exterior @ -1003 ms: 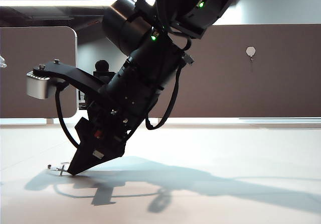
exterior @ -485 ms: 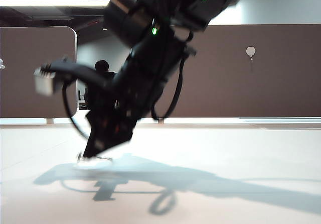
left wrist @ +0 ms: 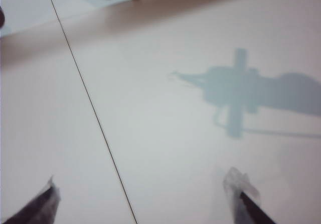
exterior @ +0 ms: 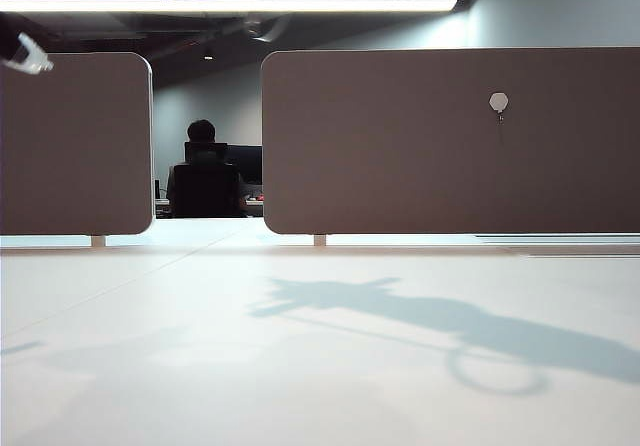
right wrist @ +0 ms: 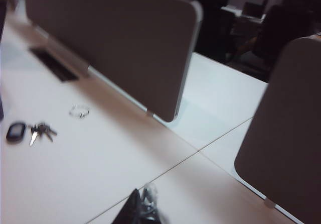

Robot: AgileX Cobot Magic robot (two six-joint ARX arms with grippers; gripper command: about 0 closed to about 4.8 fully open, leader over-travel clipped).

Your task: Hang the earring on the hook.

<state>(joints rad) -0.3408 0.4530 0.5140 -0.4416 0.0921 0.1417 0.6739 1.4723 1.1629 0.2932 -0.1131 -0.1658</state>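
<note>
Above table | right hand [right wrist: 143, 209] lifted away, closed | left hand [left wrist: 145, 196] wide open, empty

Low tabletop camera; wrist cameras overhead.

Open table [exterior: 330, 366] before the brown panel [exterior: 450, 141]; approach to the hook [exterior: 499, 103] unobstructed. Left gripper [left wrist: 145, 199] spread over bare surface. Right gripper [right wrist: 143, 209] closed, raised; keys [right wrist: 41, 130] and ring [right wrist: 79, 111] lie beyond
</note>
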